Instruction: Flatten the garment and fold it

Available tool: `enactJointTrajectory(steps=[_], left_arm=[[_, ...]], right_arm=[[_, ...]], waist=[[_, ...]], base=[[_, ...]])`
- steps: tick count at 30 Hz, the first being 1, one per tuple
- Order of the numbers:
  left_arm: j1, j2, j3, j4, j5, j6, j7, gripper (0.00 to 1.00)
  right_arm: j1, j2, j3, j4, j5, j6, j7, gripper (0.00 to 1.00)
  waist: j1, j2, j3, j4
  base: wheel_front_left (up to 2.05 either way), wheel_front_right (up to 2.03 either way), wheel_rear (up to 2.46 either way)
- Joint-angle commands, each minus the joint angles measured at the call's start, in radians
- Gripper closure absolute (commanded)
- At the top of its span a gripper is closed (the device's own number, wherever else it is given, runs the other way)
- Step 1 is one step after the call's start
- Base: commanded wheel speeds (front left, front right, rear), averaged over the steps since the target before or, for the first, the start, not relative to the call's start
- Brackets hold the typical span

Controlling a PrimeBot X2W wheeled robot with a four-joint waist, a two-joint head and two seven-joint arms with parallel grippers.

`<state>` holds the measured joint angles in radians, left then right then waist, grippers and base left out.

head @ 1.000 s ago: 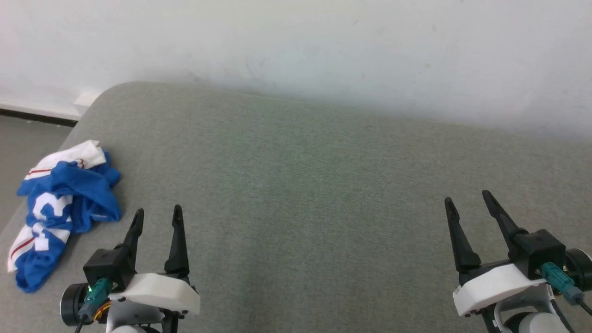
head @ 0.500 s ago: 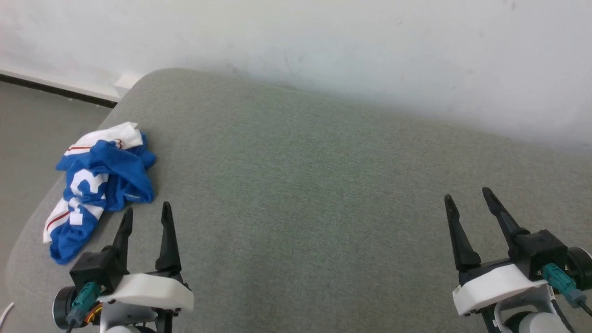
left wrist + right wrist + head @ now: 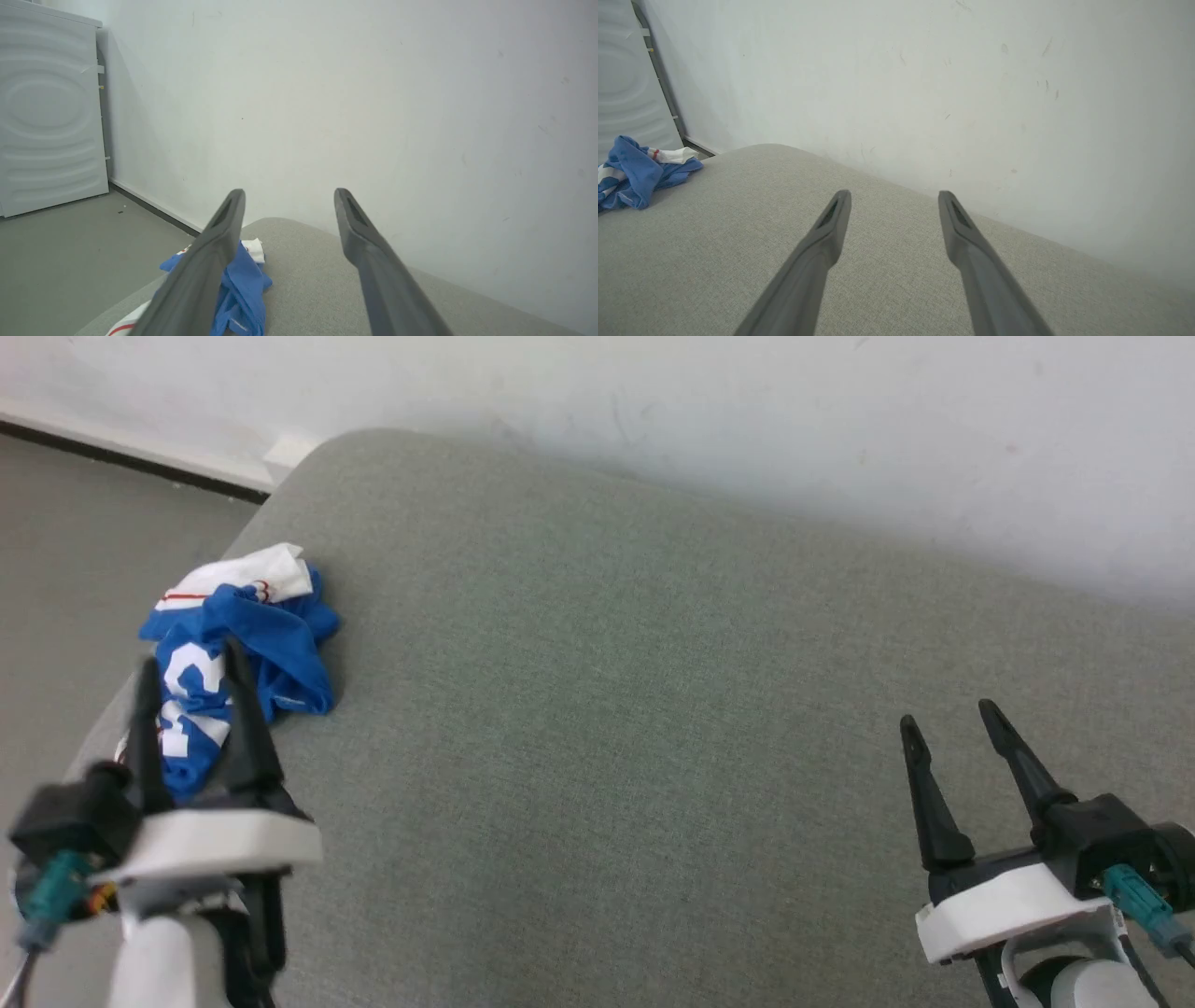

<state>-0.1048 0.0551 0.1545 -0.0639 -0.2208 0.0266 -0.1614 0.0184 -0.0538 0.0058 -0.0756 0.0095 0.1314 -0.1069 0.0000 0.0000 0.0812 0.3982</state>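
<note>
Pale scuffed wall (image 3: 653, 392) rises behind a broad counter (image 3: 607, 709) covered in grey-green woven fabric, with a rounded far-left corner.

At lower left of the head view, the left end effector (image 3: 187, 655) has its two long dark fingers spread apart with nothing between them. They point up the picture and overlap the garment (image 3: 280, 644) just beyond them. From the left wrist view the same fingers stand wide, tips against the wall, and the garment (image 3: 245, 284) lies low beside and partly behind the left-hand finger. Whether a finger touches the cloth cannot be told.

The garment is a crumpled heap of royal-blue jersey with a white sleeve on its far side, thin red striping on the white trim and part of a large white print showing on the blue. It sits at the counter's left edge, near the rounded corner.

At lower right, well apart from the garment, the right end effector (image 3: 945, 713) holds its fingers equally wide and empty above bare fabric. Its wrist view shows the garment (image 3: 630, 172) far off at the left edge.

Beyond the counter's left edge lies grey floor (image 3: 75, 523), with a dark skirting strip (image 3: 121, 457) where it meets the wall. The left wrist view also shows a white panel (image 3: 46, 116) with embossed oval ridges standing on that floor.
</note>
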Motion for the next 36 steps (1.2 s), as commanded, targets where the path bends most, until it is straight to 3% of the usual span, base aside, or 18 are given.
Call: enactJointTrajectory(steps=[1, 8, 13, 23, 30, 36], left_arm=[[-0.047, -0.003, 0.027, -0.011, -0.002, -0.008, -0.012, 0.00], [-0.234, 0.016, 0.135, 0.050, -0.001, -0.057, -0.026, 0.00], [-0.383, 0.119, 0.173, 0.244, -0.016, -0.083, -0.018, 0.00], [-0.589, 0.315, 0.189, 0.676, -0.080, -0.111, 0.295, 0.00], [-0.653, 0.374, 0.231, 0.904, -0.158, -0.123, 0.488, 0.00], [-0.702, 0.388, 0.247, 1.005, -0.214, -0.139, 0.563, 0.00]], right_arm=[[-0.018, 0.002, 0.001, -0.011, -0.009, 0.000, 0.000, 0.00], [-0.056, 0.002, 0.003, -0.032, -0.024, -0.001, 0.009, 0.00], [-0.081, 0.003, 0.009, -0.040, -0.033, -0.001, 0.011, 0.00], [-0.130, 0.003, 0.021, -0.049, -0.046, -0.001, 0.009, 0.00], [-0.162, 0.003, 0.032, -0.057, -0.064, -0.001, 0.008, 0.00], [-0.184, -0.001, 0.043, -0.072, -0.073, -0.001, 0.017, 0.00]], waist=[[0.0000, 0.0000, 0.032, 0.003], [0.0000, 0.0000, 0.111, -0.009], [0.0000, 0.0000, 0.169, -0.027], [0.0000, 0.0000, 0.271, -0.059], [0.0000, 0.0000, 0.338, -0.072], [0.0000, 0.0000, 0.394, -0.075]], base=[[0.00, 0.00, 0.00], [0.00, 0.00, 0.00], [0.00, 0.00, 0.00], [0.00, 0.00, 0.00], [0.00, 0.00, 0.00], [0.00, 0.00, 0.00]])
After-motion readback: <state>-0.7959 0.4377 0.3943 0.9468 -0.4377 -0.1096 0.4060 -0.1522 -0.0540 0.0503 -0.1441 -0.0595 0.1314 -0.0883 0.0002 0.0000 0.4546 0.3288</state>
